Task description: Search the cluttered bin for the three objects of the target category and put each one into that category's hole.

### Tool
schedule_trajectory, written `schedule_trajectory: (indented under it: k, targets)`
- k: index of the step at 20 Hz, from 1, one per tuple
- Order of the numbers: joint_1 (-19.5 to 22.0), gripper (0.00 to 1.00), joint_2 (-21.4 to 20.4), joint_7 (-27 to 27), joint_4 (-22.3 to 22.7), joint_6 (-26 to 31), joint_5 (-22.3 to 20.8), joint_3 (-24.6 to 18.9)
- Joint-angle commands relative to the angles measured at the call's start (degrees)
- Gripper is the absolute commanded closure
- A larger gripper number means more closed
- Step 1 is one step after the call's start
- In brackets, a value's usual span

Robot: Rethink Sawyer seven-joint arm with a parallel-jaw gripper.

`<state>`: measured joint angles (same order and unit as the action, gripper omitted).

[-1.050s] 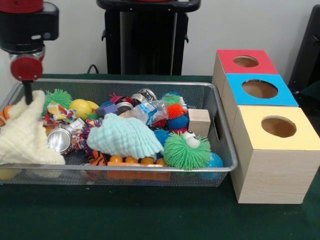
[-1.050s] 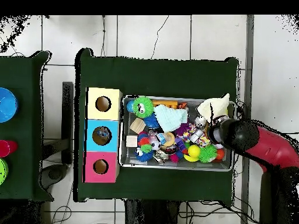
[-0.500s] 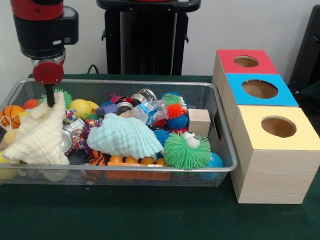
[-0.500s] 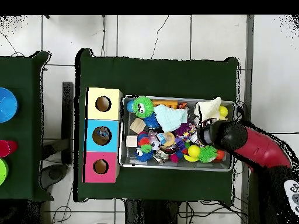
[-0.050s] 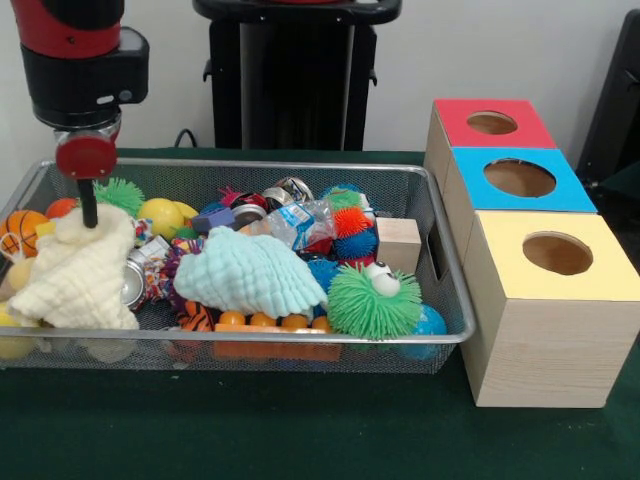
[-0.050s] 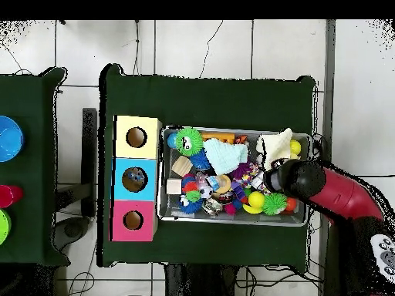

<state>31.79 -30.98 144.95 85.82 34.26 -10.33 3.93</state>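
One cream cloth (image 5: 75,270) lies bunched at the left end of the wire bin (image 5: 440,260) in the front view, the gripper (image 5: 89,212) at its top fold; whether the gripper grips the cloth I cannot tell; a mint cloth (image 5: 250,272) sits mid-bin, a green spiky ball (image 5: 373,302) beside it; three boxes with holes, red (image 5: 492,122), blue (image 5: 520,178), yellow (image 5: 556,253), stand beside the bin

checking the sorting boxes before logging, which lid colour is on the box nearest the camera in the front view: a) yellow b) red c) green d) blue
a, the yellow-topped box stands closest in the front view, with the blue-topped box behind it and the red-topped box farthest back.
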Motion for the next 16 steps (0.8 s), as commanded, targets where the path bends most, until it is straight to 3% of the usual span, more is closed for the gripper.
schedule_trajectory:
  k: [1,5,10,12,16]
  targets:
    - [-3.55,0.0,2.57,8.3,-3.27,-5.05,-0.97,3.47]
    - [-4.71,0.0,-2.3,7.11,-0.03,0.3,2.08,3.88]
    - [-9.21,0.0,-9.36,9.21,2.33,10.18,5.12,6.75]
    - [-10.14,0.0,-10.35,10.19,3.29,11.65,6.63,7.09]
    - [-12.24,0.0,-10.82,12.95,6.49,9.41,9.61,7.82]
